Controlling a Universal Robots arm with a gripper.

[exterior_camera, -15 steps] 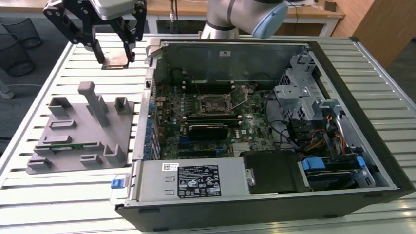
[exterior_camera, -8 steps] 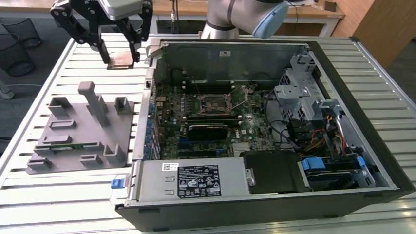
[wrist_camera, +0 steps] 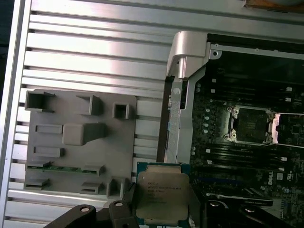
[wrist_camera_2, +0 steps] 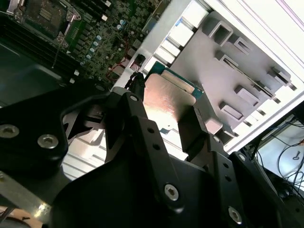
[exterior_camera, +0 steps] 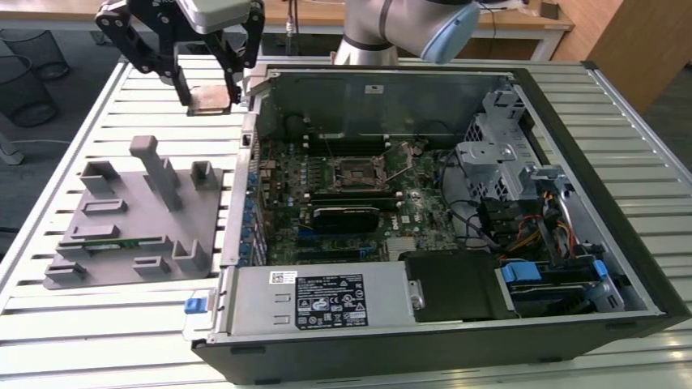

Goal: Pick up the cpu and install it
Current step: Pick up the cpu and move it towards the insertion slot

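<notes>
Jaws clamped on cpu (wrist_camera: 161, 194), pinching two opposite edges; shiny metal top visible in both wrist views. Cpu sits between jaws, lifted clear of slatted counter (exterior_camera: 87, 324). Grey holder tray (exterior_camera: 130, 219) lies below jaws, off to one side, green memory stick (wrist_camera: 57, 167) slotted in it. Open computer case (exterior_camera: 605, 162) just beside jaws on other side. Motherboard socket (exterior_camera: 357, 172) inside case, well apart from jaws.
</notes>
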